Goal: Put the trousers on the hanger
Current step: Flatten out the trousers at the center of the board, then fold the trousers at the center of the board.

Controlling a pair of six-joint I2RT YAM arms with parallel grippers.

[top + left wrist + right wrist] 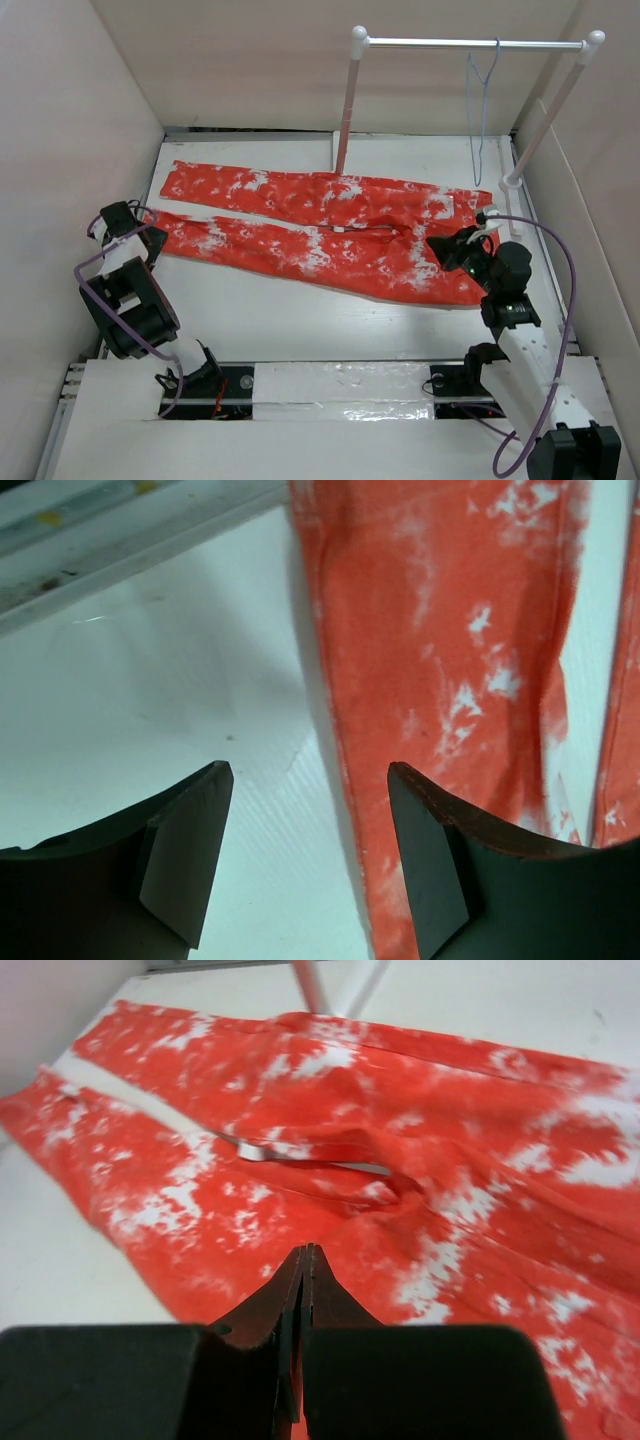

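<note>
We see the trousers (330,225) flat on the table (300,320), legs pointing left, our left claw (308,780) spread wide over the near leg's edge, our right claw (303,1255) pressed together above the waist end, the hanger (482,100) dangling from the rack bar (430,43)

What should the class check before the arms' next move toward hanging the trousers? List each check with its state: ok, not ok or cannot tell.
1. Trousers spread flat on the table, legs apart: ok.
2. Hanger hanging on the rack bar, clear of both arms: ok.
3. Left gripper open at a leg's edge: ok.
4. Right gripper shut over the trousers; fabric pinched: not ok.
5. Trousers on hanger: not ok.
</note>
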